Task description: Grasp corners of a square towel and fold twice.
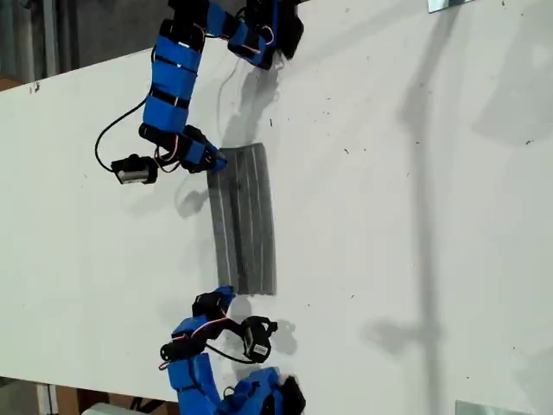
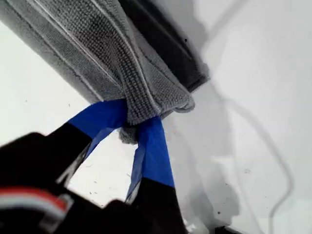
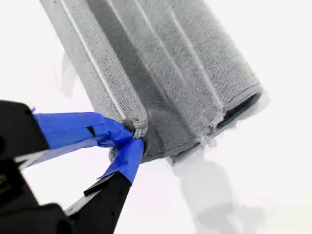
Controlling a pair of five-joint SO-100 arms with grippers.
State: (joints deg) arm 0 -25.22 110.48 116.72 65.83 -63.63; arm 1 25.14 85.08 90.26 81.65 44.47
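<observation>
Both grippers, first (image 2: 132, 127) and second (image 3: 130, 139), are clenched on corners of the towel (image 1: 244, 219), a folded grey strip lying mid-table (image 1: 415, 216) between the arms, so the second fold seems underway, needing both ends carried across together.

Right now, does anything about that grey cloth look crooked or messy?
Slightly. The towel lies folded in a narrow strip on the table, and my first gripper and second gripper each pinch a corner. The layers do not line up at the ends: lower edges stick out past the top one. No spill or damage shows.
</observation>
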